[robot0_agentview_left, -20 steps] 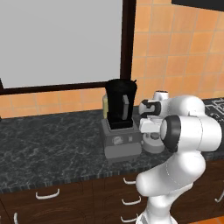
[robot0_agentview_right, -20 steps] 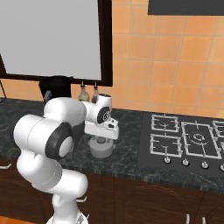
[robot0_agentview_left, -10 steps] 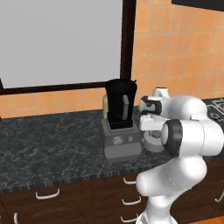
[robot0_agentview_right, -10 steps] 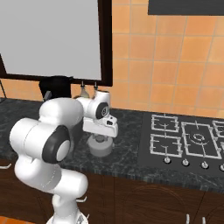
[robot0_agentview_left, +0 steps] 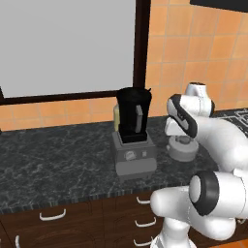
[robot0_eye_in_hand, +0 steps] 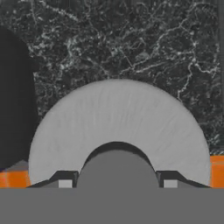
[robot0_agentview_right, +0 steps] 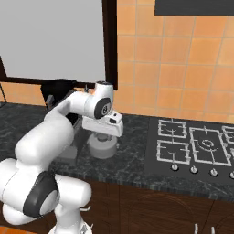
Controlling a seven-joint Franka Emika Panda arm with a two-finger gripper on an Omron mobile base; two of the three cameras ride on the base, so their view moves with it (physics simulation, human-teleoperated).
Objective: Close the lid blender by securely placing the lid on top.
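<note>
Directly above the lid (robot0_eye_in_hand: 118, 127), hand pointing down.

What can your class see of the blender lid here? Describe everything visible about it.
The lid is a round, pale grey disc with a raised central knob, matte like plastic. It is held just above the dark speckled counter, to the right of the blender and apart from it, so the jar is not yet capped. The pincer hangs directly above, its fingertips either side of the knob, gripping it.
</note>
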